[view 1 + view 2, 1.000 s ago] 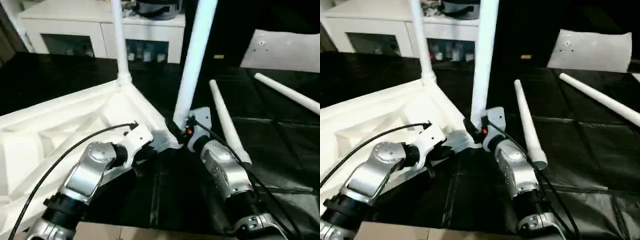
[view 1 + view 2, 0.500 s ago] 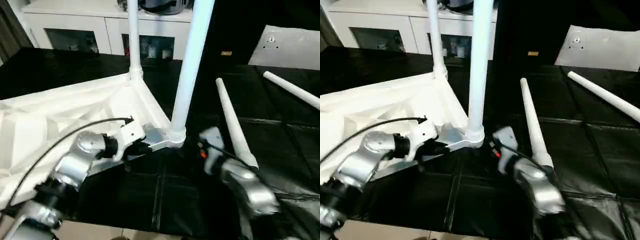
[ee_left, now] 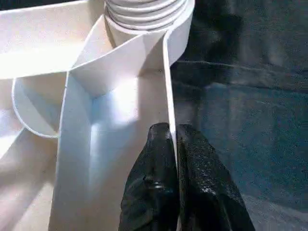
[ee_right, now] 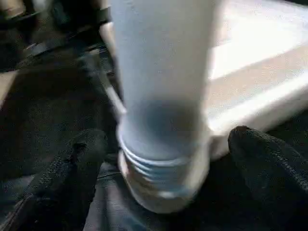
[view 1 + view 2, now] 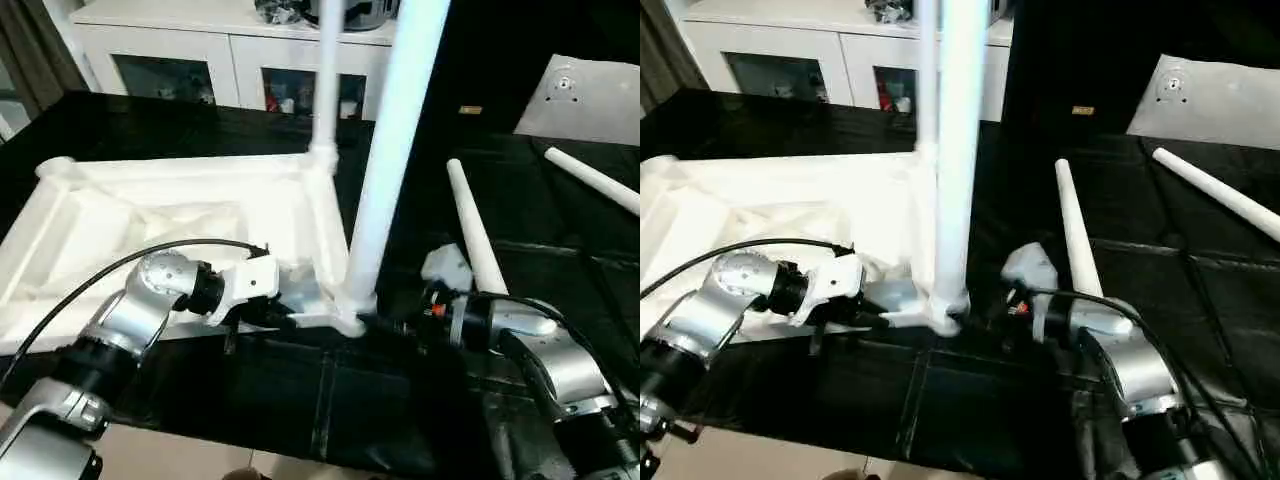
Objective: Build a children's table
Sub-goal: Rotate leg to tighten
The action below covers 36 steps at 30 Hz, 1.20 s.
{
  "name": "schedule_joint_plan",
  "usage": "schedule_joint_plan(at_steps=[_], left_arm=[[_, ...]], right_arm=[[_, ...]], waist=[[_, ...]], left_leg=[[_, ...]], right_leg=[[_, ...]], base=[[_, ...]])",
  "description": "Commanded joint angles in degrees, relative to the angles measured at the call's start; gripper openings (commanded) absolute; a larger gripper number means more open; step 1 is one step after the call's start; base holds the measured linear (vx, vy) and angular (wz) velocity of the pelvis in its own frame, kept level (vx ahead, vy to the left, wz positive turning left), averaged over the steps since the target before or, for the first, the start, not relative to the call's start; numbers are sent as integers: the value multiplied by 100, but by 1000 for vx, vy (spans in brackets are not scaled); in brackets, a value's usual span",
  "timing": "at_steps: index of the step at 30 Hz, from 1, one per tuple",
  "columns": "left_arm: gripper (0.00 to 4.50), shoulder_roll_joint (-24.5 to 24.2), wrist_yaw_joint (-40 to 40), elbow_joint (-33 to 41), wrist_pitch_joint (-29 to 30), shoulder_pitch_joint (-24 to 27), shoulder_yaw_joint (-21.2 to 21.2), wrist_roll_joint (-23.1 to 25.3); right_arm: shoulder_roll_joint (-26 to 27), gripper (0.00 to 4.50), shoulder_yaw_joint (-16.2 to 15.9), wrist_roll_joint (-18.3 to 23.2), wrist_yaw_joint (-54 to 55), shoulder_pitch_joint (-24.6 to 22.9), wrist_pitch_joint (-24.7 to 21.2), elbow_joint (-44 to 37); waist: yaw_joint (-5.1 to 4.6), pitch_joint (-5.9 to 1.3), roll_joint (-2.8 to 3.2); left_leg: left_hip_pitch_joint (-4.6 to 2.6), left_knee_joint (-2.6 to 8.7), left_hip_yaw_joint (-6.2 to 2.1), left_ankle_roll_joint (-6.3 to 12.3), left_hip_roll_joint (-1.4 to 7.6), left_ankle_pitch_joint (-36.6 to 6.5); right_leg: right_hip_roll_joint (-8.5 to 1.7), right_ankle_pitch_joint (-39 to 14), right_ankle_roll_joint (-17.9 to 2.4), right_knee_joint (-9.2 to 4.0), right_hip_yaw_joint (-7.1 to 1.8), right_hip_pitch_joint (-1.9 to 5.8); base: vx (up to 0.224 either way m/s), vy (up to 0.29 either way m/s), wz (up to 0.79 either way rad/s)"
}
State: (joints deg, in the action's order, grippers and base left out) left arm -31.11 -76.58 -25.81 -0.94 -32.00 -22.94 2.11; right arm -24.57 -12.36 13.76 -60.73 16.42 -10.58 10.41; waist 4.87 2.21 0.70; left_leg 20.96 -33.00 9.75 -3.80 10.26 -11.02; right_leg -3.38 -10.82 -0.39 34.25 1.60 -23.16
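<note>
the right wrist view looks straight at the foot of the near leg (image 4: 161, 96), where its ribbed end sits in the round corner socket (image 4: 163, 192) of the upturned children's table (image 5: 150, 215), with the right gripper (image 4: 168, 159) spread wide, one black finger on each side of the leg and neither touching it. the left gripper (image 3: 168, 159) is pinched nearly closed on the thin raised rim (image 3: 169, 96) just beside that socket, one finger inside the wall and one outside. the table lies upside down on the black cloth (image 5: 400, 420), ribbed underside up, two legs standing in its right-hand corners: the near one by the grippers, the far leg (image 5: 326, 80) behind it. two loose legs lie on the cloth to the right, one (image 5: 475, 235) just beyond the right forearm, another (image 5: 595, 180) further off. judging from this, the step in hand is seating the near leg; to do it well the left grip should keep the rim from sliding or lifting, and before reaching for a loose leg it is worth checking that the ribbed end is fully down and the leg stands straight. both forearms lie low and roughly level, converging on the near corner, the left from the left, the right from the right with its wrist turned inward.
</note>
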Motion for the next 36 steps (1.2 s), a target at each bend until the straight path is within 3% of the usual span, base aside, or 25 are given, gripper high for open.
schedule_joint_plan(at_steps=[1,5,18,25,32,33,35,36], left_arm=[[0,-19,-341,3,-234,-60,-316,159],[0,-20,-451,-80,-364,-113,-367,187],[0,3,-516,-368,-650,-196,-420,262],[0,37,-453,-455,-661,-222,-377,263],[0,221,144,-347,-119,-114,-33,88],[0,336,561,-173,315,-25,170,13],[0,378,704,-103,444,10,238,-13],[0,519,1053,111,829,93,396,-80]], right_arm=[[11,429,-71,-24,-166,152,-28,33],[22,399,-130,-7,-325,262,-51,125],[7,288,-360,-75,-614,358,-153,341],[47,274,-392,-90,-583,368,-227,397],[335,273,-225,137,-200,212,-596,272],[627,273,-92,158,310,145,-745,225],[738,273,-44,155,510,126,-790,216],[1012,273,51,121,972,106,-846,283]], waist=[[-5,-320,-10],[50,-320,0],[61,-307,15],[67,-309,12],[61,-286,23],[56,-263,42],[23,-253,26],[6,-249,21]], left_leg=[[-76,327,-21,347,279,-818],[-85,324,-16,275,290,-866],[-69,333,-29,57,293,-1165],[-72,333,-31,33,293,-1186],[-84,356,-40,-30,296,-1404],[-103,372,-43,-101,299,-1602],[-96,396,-67,-169,285,-1736],[-100,402,-74,-186,280,-1772]], right_leg=[[-405,-394,-1411,-300,-205,293],[-415,-391,-1447,-282,-187,284],[-430,-872,-1320,-310,-164,288],[-431,-894,-1301,-309,-167,287],[-438,-1240,-1262,-347,-169,273],[-447,-1547,-1228,-375,-176,240],[-462,-1969,-1093,-413,-172,245],[-457,-2095,-1049,-419,-169,242]], base=[[0,0,0],[0,0,0],[0,0,0],[0,0,0],[0,0,0],[0,0,0],[0,0,0],[0,0,0]])
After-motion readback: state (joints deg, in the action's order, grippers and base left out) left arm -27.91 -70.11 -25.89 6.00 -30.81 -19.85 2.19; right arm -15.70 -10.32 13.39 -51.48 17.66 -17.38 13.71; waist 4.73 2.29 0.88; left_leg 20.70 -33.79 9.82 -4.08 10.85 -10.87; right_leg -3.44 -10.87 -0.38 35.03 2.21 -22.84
